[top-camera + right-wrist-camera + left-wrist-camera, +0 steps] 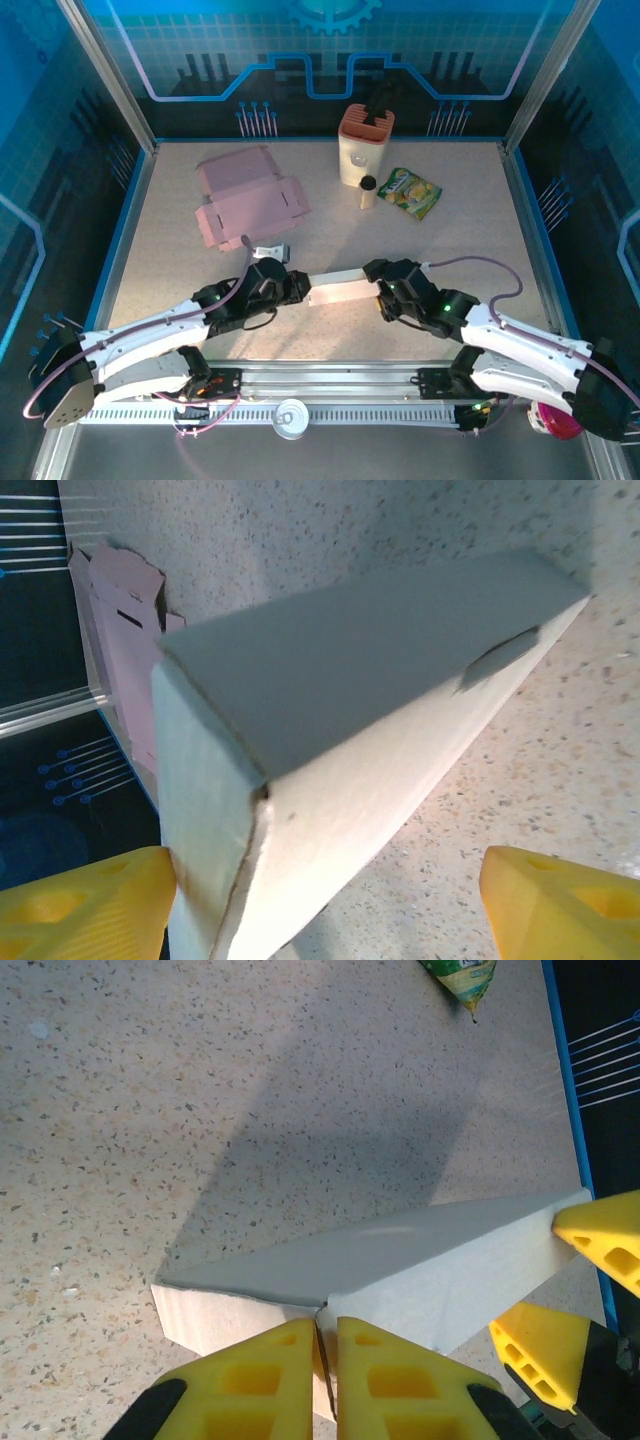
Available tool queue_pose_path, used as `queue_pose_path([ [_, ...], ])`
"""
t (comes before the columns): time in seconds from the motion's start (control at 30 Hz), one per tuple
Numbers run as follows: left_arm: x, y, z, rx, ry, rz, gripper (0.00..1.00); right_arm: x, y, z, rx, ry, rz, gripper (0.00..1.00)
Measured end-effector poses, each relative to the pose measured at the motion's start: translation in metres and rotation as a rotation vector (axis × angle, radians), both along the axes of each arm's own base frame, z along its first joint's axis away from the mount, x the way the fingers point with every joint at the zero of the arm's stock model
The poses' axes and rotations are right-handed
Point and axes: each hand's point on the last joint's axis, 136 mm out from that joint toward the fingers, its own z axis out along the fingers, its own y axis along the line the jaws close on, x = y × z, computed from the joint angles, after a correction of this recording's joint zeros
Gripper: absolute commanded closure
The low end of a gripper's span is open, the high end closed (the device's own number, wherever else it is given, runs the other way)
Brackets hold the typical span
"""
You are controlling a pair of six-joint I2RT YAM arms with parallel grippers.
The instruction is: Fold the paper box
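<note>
The speckled table (460, 270) takes up most of what I see, with the left arm (150, 335) and right arm (520, 340) reaching in from the near edge towards each other. Towards the back left lies a pink flattened carton. Nearer, between the two wrists, sits the white box (340, 290) — long, narrow and closed up, held above the table near the middle of its front half. The left gripper (327, 1325) is clenched on one end of it, yellow fingers (270, 1370) pinched together over a thin cardboard edge at the corner. The right gripper (325, 880) is released — its jaws stand wide on either side of the box's other end. At the back stands a peach-coloured holder (365, 150), beside it a green snack packet (410, 192), and between them a small black-capped bottle (367, 193).
</note>
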Motion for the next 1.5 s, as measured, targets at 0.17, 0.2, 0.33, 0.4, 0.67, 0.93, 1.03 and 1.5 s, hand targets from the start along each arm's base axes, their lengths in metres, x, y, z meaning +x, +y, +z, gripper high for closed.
queue_pose_path([
  [0.17, -0.006, -0.013, 0.001, -0.01, -0.007, -0.018, 0.89, 0.004, 0.007, 0.0, 0.002, 0.0, 0.01, 0.2],
  [0.2, -0.008, -0.016, 0.001, -0.011, -0.006, -0.026, 0.9, 0.003, 0.008, 0.001, -0.001, -0.002, 0.014, 0.2],
  [0.33, -0.01, -0.023, 0.002, -0.012, -0.008, -0.043, 0.9, 0.005, 0.01, 0.008, -0.004, -0.014, 0.023, 0.23],
  [0.4, -0.011, -0.026, 0.002, -0.009, -0.008, -0.05, 0.9, 0.005, 0.01, 0.008, -0.006, -0.015, 0.025, 0.26],
  [0.67, -0.022, -0.031, -0.01, 0.041, 0.019, -0.088, 0.69, 0.011, -0.005, -0.005, -0.013, -0.007, 0.0, 0.38],
  [0.93, -0.031, -0.017, -0.022, 0.101, 0.057, -0.088, 0.54, 0.02, -0.025, -0.015, -0.004, -0.067, 0.002, 0.39],
  [1.03, -0.03, -0.015, -0.021, 0.098, 0.058, -0.083, 0.53, 0.018, -0.032, -0.037, -0.022, -0.036, 0.019, 0.37],
  [1.5, -0.019, -0.021, -0.064, 0.04, 0.218, -0.011, 0.52, -0.006, -0.059, -0.031, -0.153, -0.03, 0.077, 0.32],
])
